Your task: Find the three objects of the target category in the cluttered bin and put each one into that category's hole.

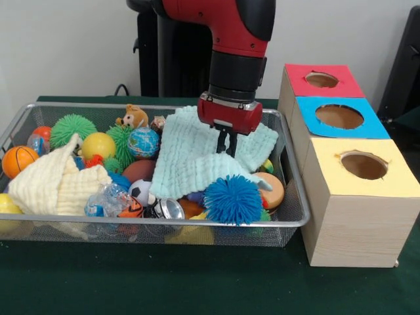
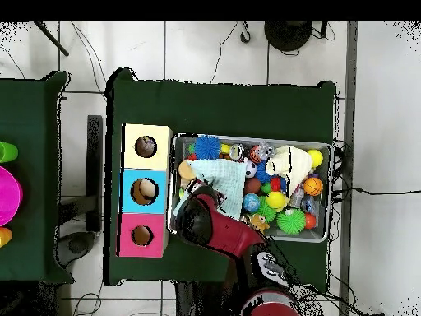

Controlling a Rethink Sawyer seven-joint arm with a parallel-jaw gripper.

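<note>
End effector: the end effector (image 1: 227, 146) hangs from the red and black arm (image 1: 236, 39) over the right half of the bin, its dark fingers close together with the tips down on the mint-green waffle cloth (image 1: 197, 157); whether they pinch a fold of it cannot be told.
Bin: the wire mesh bin (image 1: 296, 220) sits on the green tabletop (image 1: 197, 282), filling most of its middle, with the box row just beside its right end in the front view.
Holes: the pale wooden box with the yellow-surround hole (image 1: 364, 165) stands nearest the tabletop's front edge, the blue-surround hole (image 1: 339, 116) behind it, the red-surround hole (image 1: 321, 79) farthest back.
Hole contents: in the overhead view, something brownish shows inside the blue hole; what it is cannot be told.
Target cloth pieces: no white cloth with coloured blotches can be made out in either view.
Clutter, left end: cream waffle cloth (image 1: 56, 184), orange basketball (image 1: 18, 161), yellow ball (image 1: 98, 145), green spiky ball (image 1: 72, 128).
Clutter, middle: globe ball (image 1: 144, 142), small plush bear (image 1: 134, 118) at the back rim, soccer ball (image 1: 140, 191).
Clutter, front right: blue spiky ball (image 1: 233, 199) against the front rim, just below the mint cloth.
</note>
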